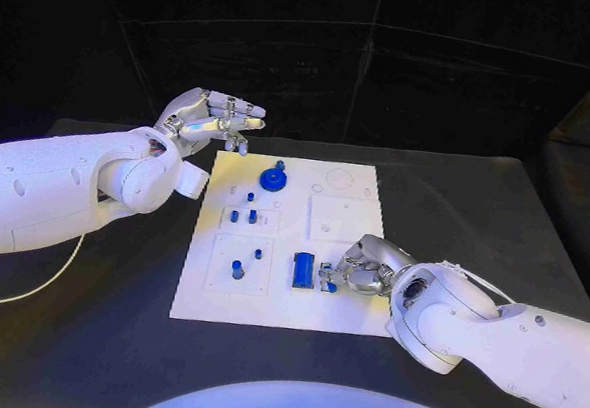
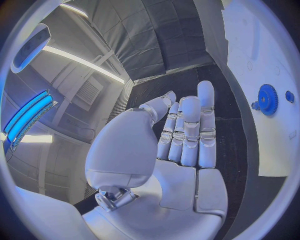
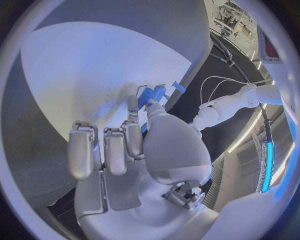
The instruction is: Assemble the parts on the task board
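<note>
The white task board point(image 1: 337, 310) lies in the middle of the black table. At its far end stands a blue gear point(image 1: 274, 176), which the left wrist view shows as the gear point(image 2: 267, 99) on the board point(image 2: 262, 55). Small blue pegs point(image 1: 243, 217) stand in the board's left half. A blue block point(image 1: 303, 269) stands near the front. My right hand point(image 1: 362, 269) is above the board just right of the block, thumb and a finger pinching a small blue part point(image 1: 328, 281), point(image 3: 149, 95). My left hand point(image 1: 216, 119) hangs above the table off the board's far left corner, fingers partly bent, holding nothing.
Black table point(image 1: 456, 199) surrounds the board on all sides, with bare room to the right and front. A white cable point(image 1: 16, 291) runs under my left arm at the table's left side. Dark curtains close the back.
</note>
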Tool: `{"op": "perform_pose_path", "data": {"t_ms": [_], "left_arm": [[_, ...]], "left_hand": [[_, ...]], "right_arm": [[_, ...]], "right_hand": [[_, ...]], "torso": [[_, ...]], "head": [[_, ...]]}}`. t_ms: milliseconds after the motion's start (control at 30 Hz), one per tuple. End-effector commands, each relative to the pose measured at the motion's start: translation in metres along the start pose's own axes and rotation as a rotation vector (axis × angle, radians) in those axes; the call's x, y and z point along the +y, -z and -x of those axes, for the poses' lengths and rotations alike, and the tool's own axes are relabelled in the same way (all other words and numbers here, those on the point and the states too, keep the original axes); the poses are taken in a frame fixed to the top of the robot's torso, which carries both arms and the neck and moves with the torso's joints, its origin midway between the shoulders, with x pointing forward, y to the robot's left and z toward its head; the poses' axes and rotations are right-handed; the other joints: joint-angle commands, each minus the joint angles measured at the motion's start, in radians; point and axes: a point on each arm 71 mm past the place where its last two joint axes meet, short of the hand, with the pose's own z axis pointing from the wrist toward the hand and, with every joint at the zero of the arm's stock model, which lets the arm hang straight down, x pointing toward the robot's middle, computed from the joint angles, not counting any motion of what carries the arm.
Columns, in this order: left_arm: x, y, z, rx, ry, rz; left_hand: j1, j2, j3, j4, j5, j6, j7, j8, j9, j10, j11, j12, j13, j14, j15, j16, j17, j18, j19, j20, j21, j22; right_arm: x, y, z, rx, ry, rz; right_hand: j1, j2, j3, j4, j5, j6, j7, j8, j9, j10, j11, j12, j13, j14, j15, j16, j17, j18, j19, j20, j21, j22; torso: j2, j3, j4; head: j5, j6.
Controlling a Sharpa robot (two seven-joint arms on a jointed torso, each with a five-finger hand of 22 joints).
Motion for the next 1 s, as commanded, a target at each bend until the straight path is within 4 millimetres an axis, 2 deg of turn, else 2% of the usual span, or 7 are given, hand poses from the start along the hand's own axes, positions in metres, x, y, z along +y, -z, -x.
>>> {"op": "perform_pose_path", "data": {"t_ms": [33,300,600,733,900,1000], "left_arm": [[-0.0012,-0.0004,-0.0011,0.01,0.008,-0.002],[-0.0011,-0.0004,-0.0011,0.012,0.009,-0.001],[-0.0008,-0.0007,-0.0015,0.014,0.01,0.002],[-0.0007,-0.0008,-0.0018,0.015,0.011,0.004],[-0.0006,-0.0009,-0.0016,0.015,0.011,0.005],[-0.0005,-0.0008,-0.0013,0.014,0.01,0.006]], "left_hand": [[-0.003,0.005,-0.004,0.001,0.0,-0.004,0.003,0.003,-0.001,-0.007,0.001,0.006,-0.001,-0.004,-0.001,-0.004,-0.001,0.006,-0.004,0.0,-0.007,-0.001],[-0.003,0.005,-0.004,0.001,0.0,-0.004,0.003,0.003,-0.001,-0.007,0.001,0.006,-0.001,-0.004,-0.001,-0.004,-0.001,0.006,-0.004,0.0,-0.007,-0.001],[-0.003,0.006,-0.004,0.001,0.0,-0.004,0.003,0.003,-0.001,-0.008,0.001,0.007,-0.002,-0.005,-0.001,-0.004,-0.002,0.006,-0.005,0.0,-0.008,-0.002],[-0.003,0.006,-0.004,0.001,0.0,-0.004,0.003,0.003,-0.001,-0.008,0.001,0.007,-0.002,-0.005,-0.001,-0.004,-0.002,0.006,-0.005,0.0,-0.008,-0.002],[-0.003,0.006,-0.004,0.001,0.0,-0.004,0.003,0.003,-0.001,-0.008,0.001,0.007,-0.002,-0.005,-0.001,-0.004,-0.002,0.006,-0.005,0.0,-0.008,-0.002],[-0.003,0.006,-0.004,0.001,0.0,-0.004,0.003,0.003,-0.001,-0.008,0.001,0.007,-0.002,-0.005,-0.001,-0.004,-0.002,0.006,-0.005,0.0,-0.008,-0.002]], "right_arm": [[0.0024,-0.0002,0.0021,-0.03,-0.011,0.015],[0.0019,-0.0017,0.0023,-0.035,-0.012,0.011],[0.002,-0.0034,0.0007,-0.02,-0.002,0.004],[0.0011,-0.0034,0.001,-0.02,0.0,0.001],[0.0009,-0.001,0.0023,-0.021,-0.001,0.019],[0.0019,0.003,0.0034,-0.013,-0.008,0.062]], "right_hand": [[-0.004,0.009,-0.001,0.008,0.002,0.003,0.0,0.004,0.0,0.026,-0.008,0.0,0.043,0.075,-0.007,0.003,0.118,-0.016,0.0,-0.007,0.006,0.056],[-0.005,0.008,-0.001,0.009,0.0,0.0,0.0,0.006,0.003,0.026,-0.009,0.0,0.043,0.075,-0.008,0.003,0.117,-0.016,0.0,-0.008,0.006,0.057],[-0.039,-0.018,-0.033,0.035,-0.024,-0.011,0.003,0.019,0.02,0.026,-0.006,-0.008,0.041,0.074,-0.006,0.0,0.112,-0.015,-0.001,-0.007,0.004,0.054],[-0.059,-0.024,-0.06,0.054,-0.071,-0.018,0.005,0.027,0.031,0.025,-0.005,-0.012,0.04,0.073,-0.005,-0.002,0.108,-0.014,-0.004,-0.006,0.002,0.05],[-0.053,-0.031,-0.072,0.053,-0.084,-0.023,0.005,0.031,0.037,0.024,-0.004,-0.014,0.04,0.072,-0.005,-0.003,0.106,-0.014,-0.005,-0.006,0.0,0.047],[-0.044,-0.041,-0.086,0.049,-0.108,-0.029,0.006,0.035,0.043,0.024,-0.003,-0.015,0.041,0.073,-0.004,-0.004,0.107,-0.014,-0.006,-0.005,-0.001,0.046]], "torso": [[0.0,0.0,0.0002],[0.0,0.0001,0.0002],[0.0,-0.0002,-0.0001],[0.0,-0.0002,-0.0001],[-0.001,0.0006,-0.0002],[-0.001,0.001,-0.0005]], "head": [[0.001,0.0],[0.002,0.0],[0.002,0.0],[0.001,0.0],[0.001,0.001],[0.001,0.002]]}}
